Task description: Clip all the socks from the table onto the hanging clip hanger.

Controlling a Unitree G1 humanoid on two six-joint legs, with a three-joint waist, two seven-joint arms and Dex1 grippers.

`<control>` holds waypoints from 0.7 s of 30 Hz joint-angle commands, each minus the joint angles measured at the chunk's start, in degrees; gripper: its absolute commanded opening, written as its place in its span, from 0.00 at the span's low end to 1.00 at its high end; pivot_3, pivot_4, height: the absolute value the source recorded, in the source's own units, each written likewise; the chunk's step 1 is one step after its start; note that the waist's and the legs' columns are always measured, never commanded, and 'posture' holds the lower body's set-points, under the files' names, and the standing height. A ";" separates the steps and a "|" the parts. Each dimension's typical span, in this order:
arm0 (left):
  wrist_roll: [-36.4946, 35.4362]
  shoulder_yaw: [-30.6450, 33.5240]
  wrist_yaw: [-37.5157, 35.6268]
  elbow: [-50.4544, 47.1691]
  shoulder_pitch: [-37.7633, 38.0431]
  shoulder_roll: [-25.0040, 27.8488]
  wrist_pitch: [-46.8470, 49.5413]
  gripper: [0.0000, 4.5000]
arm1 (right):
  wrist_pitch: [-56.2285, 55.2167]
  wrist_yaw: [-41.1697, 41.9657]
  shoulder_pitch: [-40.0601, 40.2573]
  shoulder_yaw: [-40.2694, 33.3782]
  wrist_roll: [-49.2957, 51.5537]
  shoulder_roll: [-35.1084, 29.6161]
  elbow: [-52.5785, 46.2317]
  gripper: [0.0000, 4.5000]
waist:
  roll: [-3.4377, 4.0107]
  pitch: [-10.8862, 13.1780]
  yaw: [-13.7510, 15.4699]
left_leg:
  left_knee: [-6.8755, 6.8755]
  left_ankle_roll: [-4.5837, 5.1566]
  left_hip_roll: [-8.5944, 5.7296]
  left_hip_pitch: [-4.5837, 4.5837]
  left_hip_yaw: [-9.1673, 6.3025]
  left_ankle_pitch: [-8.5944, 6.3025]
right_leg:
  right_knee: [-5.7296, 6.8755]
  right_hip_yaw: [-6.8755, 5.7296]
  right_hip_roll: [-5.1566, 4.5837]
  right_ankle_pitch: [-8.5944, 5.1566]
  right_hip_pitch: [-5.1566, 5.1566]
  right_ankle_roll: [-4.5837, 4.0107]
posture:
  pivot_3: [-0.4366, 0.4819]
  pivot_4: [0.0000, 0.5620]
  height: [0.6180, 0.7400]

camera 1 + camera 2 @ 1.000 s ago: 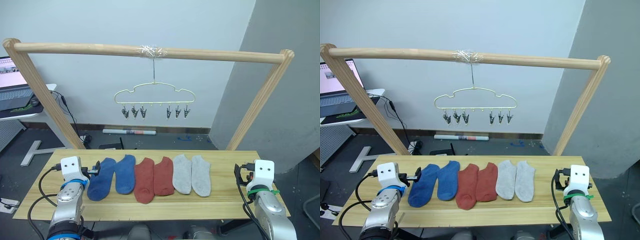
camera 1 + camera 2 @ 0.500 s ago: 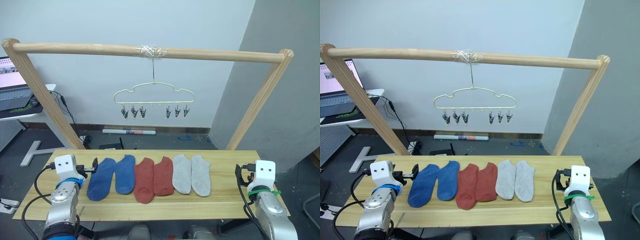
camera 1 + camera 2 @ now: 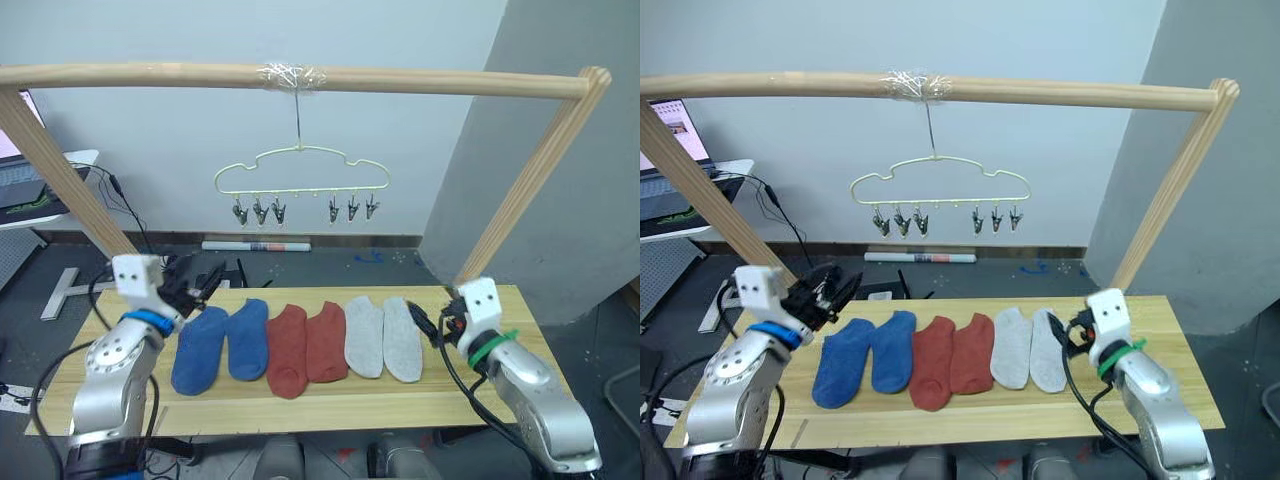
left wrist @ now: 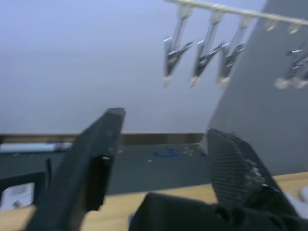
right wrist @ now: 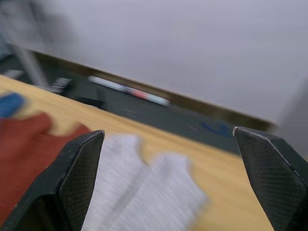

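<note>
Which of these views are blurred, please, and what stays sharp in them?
Right wrist view: the light grey socks and table are smeared, while the gripper's fingers stay crisp. Left wrist view: the clips look soft and streaked. Both eye views are sharp, clip hanger included.

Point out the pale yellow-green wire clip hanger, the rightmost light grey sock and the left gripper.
Pale yellow-green wire clip hanger (image 3: 300, 150): left eye view, top wire.
Rightmost light grey sock (image 3: 403, 345): left eye view, mid-foot fabric.
Left gripper (image 4: 166, 130): left wrist view, between its fingertips.
</note>
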 commanded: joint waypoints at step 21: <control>4.90 -2.57 8.84 9.59 -18.73 -7.27 -1.84 0.43 | 7.39 6.65 -26.46 5.76 13.79 5.56 -0.14 1.00 | -0.15 1.66 0.04 | 0.11 -0.01 -0.02 -0.86 -1.24 -0.11 | 0.01 -1.12 0.02 -0.23 -0.10 0.14 | 0.67 0.31 1.00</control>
